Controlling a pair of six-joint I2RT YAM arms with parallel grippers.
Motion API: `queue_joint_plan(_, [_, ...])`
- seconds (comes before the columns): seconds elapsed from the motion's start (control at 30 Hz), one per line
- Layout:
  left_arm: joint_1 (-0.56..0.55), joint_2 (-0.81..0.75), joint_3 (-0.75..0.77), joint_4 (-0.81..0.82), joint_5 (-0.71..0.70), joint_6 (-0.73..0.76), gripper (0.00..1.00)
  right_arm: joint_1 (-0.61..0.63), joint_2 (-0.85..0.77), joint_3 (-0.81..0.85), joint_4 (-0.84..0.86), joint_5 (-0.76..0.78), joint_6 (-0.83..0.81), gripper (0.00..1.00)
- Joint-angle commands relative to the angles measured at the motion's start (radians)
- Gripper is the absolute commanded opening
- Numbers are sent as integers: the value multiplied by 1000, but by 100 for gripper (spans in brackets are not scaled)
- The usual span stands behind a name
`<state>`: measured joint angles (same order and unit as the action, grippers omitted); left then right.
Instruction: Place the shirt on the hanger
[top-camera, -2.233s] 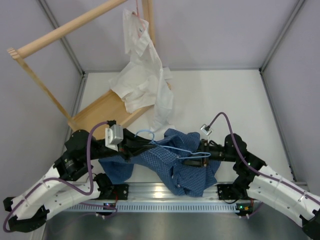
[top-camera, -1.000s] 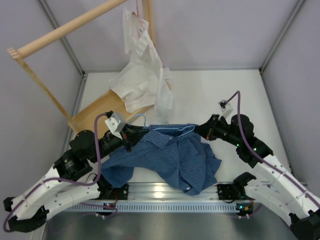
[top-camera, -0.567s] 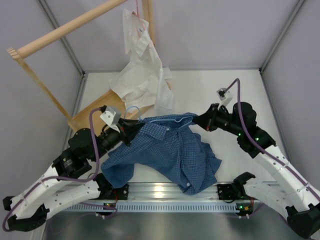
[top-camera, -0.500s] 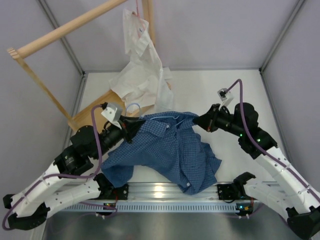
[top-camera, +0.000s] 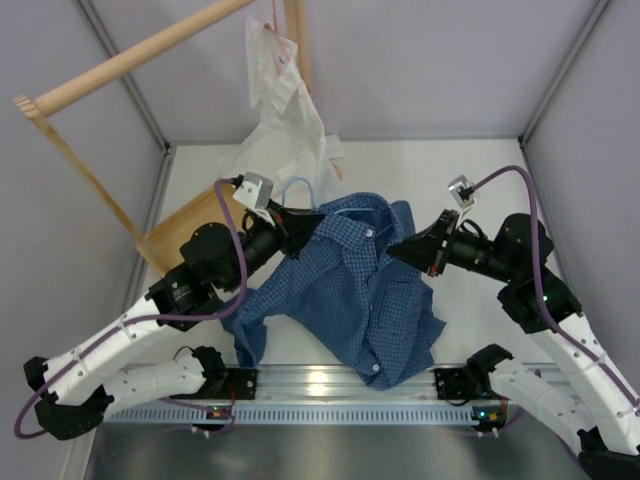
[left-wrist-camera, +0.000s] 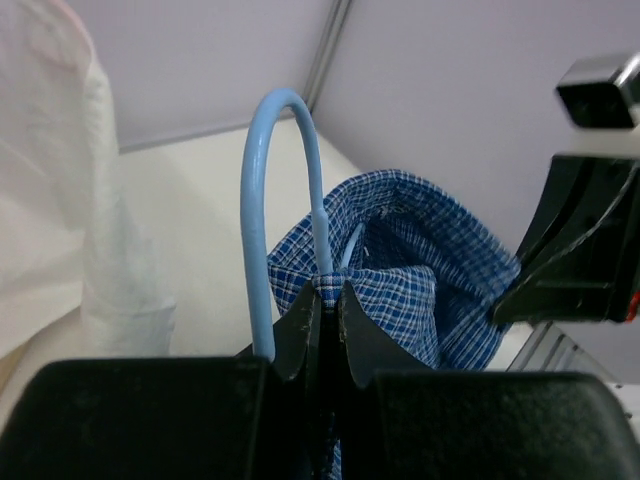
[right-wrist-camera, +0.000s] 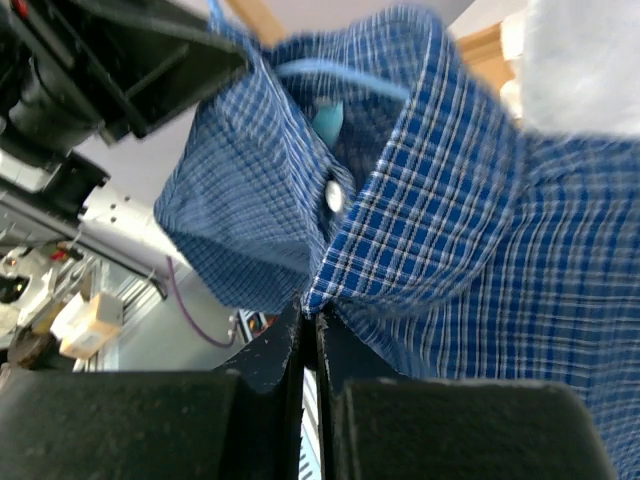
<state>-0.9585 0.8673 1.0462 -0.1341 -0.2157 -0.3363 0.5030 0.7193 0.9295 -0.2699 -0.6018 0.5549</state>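
A: Left hand (left-wrist-camera: 322, 300), status?

B: Clenched. Fingertips pressed together on the neck of the hanger (left-wrist-camera: 270, 200), just below the hook. Checked cloth is bunched right at the tips. The light-blue hook arcs up and over, clear of the fabric.

A: Right hand (right-wrist-camera: 308, 322)?

B: Also clenched, grasping the shirt (top-camera: 360, 290) by the edge of its front, just under the collar. A white button (right-wrist-camera: 335, 195) sits a little above the pinch.

A: Where does the shirt lie?

B: Over the middle of the table (top-camera: 450, 170), toward the near edge. The collar end is held up between the two hands, the left hand on its far-left side and the right hand on its right. The body drapes down toward the near edge, one fold hanging to the left and the lowest part reaching the metal rail at that edge.

A: Is the hanger inside the shirt?

B: From the right wrist, a stretch of blue wire runs across inside the open collar. How far the wire reaches into the shoulders cannot be told, since cloth covers it.

A: Anything else nearby?

B: A white shirt (top-camera: 285, 130) hangs from a wooden rack (top-camera: 130, 60) at the far-left corner. Its lower part is heaped on the rack's base, near the blue hook.
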Motion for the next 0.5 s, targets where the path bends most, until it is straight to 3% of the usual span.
queue_joint_plan(0.0, [1, 10, 23, 325, 52, -14, 0, 40, -53, -43, 81, -73, 30, 0])
queue_joint_plan(0.2, [1, 65, 86, 395, 122, 3, 0, 78, -92, -269, 148, -13, 36, 0])
queue_joint_plan(0.33, [1, 76, 57, 424, 324, 45, 0, 77, -119, -282, 83, 22, -25, 9])
queue_joint_plan(0.4, [1, 64, 29, 429, 338, 77, 0, 77, -180, -250, -3, 90, -96, 31])
queue_joint_plan(0.47, [3, 39, 17, 394, 322, 109, 0, 77, -234, -233, -132, 146, -147, 75])
